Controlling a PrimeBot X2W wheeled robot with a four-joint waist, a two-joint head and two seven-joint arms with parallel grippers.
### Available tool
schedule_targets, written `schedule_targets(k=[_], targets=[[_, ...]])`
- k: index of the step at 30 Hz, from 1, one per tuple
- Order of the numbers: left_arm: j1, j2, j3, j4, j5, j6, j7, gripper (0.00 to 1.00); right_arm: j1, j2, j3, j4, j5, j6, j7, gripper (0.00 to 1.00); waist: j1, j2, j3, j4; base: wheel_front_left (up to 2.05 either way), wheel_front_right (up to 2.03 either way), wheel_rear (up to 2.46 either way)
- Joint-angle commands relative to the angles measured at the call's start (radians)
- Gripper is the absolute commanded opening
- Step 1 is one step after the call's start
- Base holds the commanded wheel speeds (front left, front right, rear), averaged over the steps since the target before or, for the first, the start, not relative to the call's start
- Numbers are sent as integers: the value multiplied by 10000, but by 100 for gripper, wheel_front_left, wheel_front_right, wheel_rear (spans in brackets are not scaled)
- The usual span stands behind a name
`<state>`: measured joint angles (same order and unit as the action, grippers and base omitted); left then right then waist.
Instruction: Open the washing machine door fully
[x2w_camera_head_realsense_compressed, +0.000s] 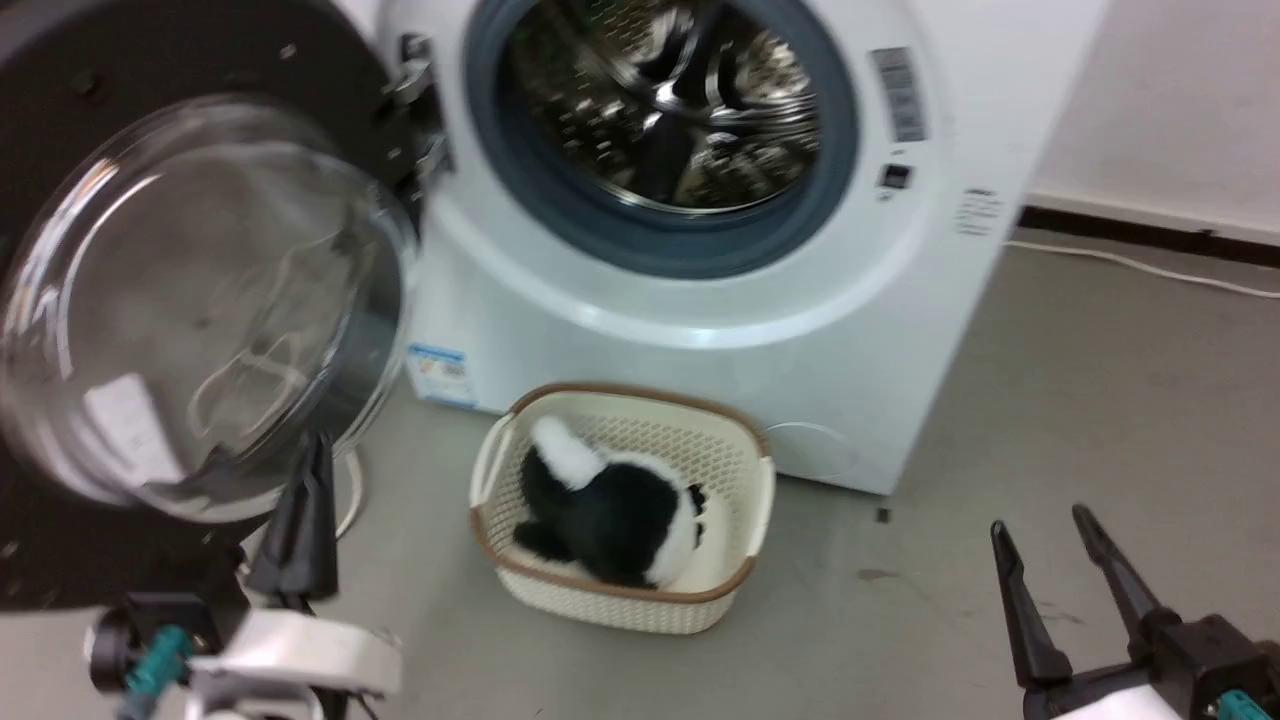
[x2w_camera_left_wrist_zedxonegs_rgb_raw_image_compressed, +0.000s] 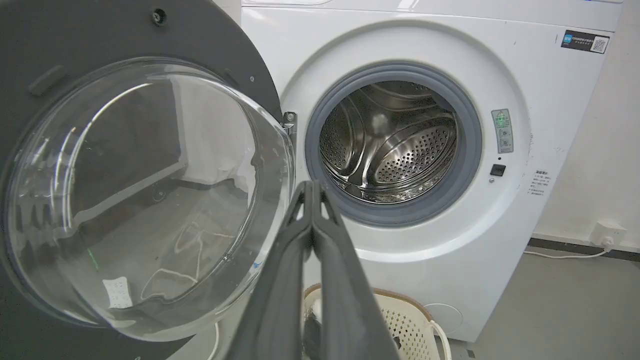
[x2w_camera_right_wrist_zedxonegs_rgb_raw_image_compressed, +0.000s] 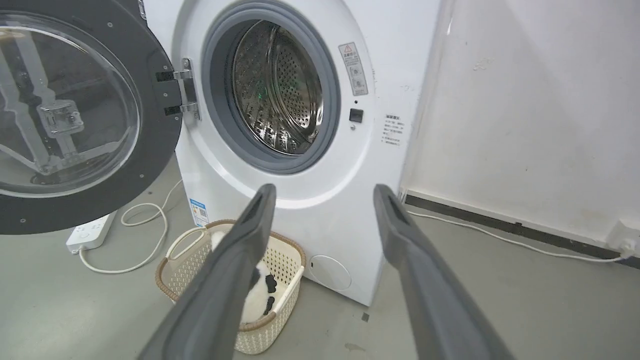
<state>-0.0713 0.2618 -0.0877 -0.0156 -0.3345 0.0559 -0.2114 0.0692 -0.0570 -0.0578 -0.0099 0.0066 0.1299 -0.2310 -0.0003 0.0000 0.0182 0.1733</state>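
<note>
The washing machine door hangs wide open, swung out on its metal hinge to the left of the white washing machine. Its inner side faces the cameras, so the clear bulging glass bowl sits front and centre inside the black disc. The steel drum is in plain sight behind its grey rubber ring.

The left gripper has its two dark fingers pressed flat together with nothing between them. In the head view it points up at the lower right edge of the glass bowl. From its own wrist view the tips sit just beside the bowl's rim, between the door and the drum opening. Honestly can't tell whether it touches the glass.

The right gripper is low on the right, well apart from the machine, jaws spread wide and holding nothing.

On the grey floor right in front of the machine sits a cream basket with a brown rim, and a black-and-white plush toy lies inside it. Under the open door, in the right wrist view, there's a white power strip with its cable looping over the floor.
</note>
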Motion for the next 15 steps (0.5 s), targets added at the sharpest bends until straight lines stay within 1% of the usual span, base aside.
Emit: schedule_targets(k=[1,6,7,8,9,15], targets=[[390,-175,-166,-119,60,103,4,0,243,61,21,16,142,8,15,100,3,0,-430,-635,0,0,0],[860,-387,-554,-96,319,252,-84,0,411,65,-23,-27,445,8,-15,100,3,0,-433,-1068,0,0,0],[925,-458,-612,-72,372,325,-107,15,442,65,-15,-27,489,8,-26,100,3,0,-439,-1145,0,0,0],[991,-542,-665,-42,419,405,-134,42,486,66,-25,-17,537,8,-37,100,3,0,-452,-1210,0,0,0],[1057,-603,-742,8,491,473,-149,100,534,66,-44,11,582,8,-49,100,3,0,-464,-1266,0,0,0],[1396,-804,-1117,427,769,670,-200,100,701,67,-14,171,706,8,-136,100,3,0,-481,-1557,0,0,0]])
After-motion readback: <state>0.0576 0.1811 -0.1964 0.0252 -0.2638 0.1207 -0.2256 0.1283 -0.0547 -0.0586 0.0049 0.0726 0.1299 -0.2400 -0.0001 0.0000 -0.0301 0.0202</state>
